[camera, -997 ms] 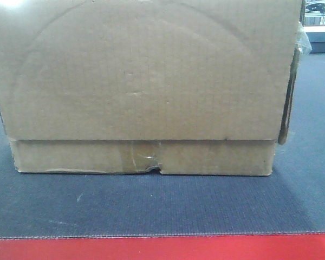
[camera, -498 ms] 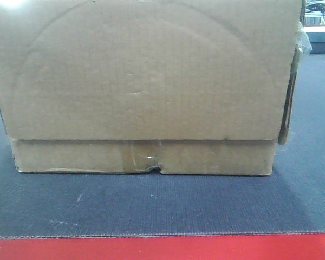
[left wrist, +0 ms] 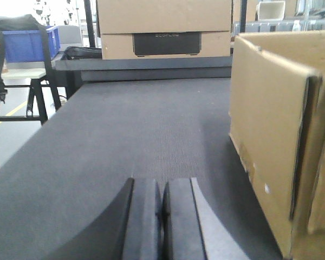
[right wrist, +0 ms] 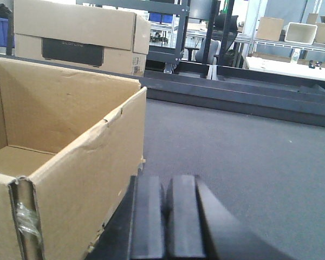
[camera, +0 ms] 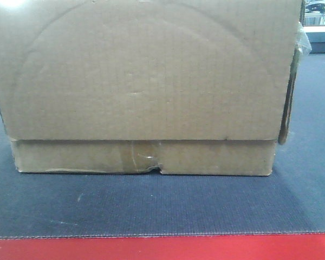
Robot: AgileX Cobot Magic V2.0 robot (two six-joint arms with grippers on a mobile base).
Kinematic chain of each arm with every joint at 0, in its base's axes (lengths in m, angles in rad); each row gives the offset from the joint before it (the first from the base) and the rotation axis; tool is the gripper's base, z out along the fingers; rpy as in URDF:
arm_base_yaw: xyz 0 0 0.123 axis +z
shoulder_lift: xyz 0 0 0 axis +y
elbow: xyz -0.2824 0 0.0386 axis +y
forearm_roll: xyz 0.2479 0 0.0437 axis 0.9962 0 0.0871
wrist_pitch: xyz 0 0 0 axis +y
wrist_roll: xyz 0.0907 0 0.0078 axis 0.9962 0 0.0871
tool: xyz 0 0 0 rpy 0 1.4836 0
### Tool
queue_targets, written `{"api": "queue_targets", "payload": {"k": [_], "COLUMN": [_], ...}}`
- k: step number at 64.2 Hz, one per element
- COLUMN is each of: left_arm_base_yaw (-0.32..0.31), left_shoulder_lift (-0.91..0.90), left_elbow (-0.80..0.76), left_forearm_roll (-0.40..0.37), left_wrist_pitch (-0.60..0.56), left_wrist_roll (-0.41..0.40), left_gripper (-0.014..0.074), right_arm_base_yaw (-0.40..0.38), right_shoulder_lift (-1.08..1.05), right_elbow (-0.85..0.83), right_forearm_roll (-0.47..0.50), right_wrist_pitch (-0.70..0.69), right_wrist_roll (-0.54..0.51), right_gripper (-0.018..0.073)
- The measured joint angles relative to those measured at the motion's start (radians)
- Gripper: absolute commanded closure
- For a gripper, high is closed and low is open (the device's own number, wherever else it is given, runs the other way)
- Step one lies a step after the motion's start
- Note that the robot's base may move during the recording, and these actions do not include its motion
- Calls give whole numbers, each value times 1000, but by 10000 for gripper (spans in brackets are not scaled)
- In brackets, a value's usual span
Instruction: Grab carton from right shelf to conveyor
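Observation:
The carton [camera: 146,81], an open-topped brown cardboard box with a taped, torn bottom seam, rests on the dark woven belt of the conveyor [camera: 151,208], behind its red front edge [camera: 162,248]. My left gripper [left wrist: 162,187] is shut with nothing in it, low over the belt to the left of the carton's side wall [left wrist: 271,135], with a strip of belt between them. My right gripper [right wrist: 168,184] is also shut and empty, close beside the carton's other wall [right wrist: 81,162]; I cannot tell whether it touches. The right shelf is out of view.
A second cardboard box with a dark label [left wrist: 165,30] [right wrist: 76,38] stands past the belt's far end. A blue bin [left wrist: 27,43] on a black stand sits at the far left. Dark racks and a white bin [right wrist: 300,32] lie behind.

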Motion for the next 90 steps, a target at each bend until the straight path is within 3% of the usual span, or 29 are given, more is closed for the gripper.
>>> {"api": "queue_targets", "payload": {"k": [72, 79, 90], "left_arm_base_yaw": [0, 0, 0], "left_shoulder_lift": [-8, -8, -8], "left_elbow": [26, 26, 26], "left_forearm_roll": [-28, -28, -28], "left_wrist_pitch": [-26, -26, -26], "left_wrist_roll": [9, 9, 9], "left_gripper": [582, 582, 582], "right_arm_base_yaw": [-5, -40, -171], "right_shoulder_lift": [0, 0, -5], "right_elbow": [0, 0, 16], "right_forearm_roll": [0, 89, 287], "right_wrist_pitch": [-6, -12, -18], "right_wrist_roll": [0, -38, -222], "right_gripper": [627, 627, 627]}}
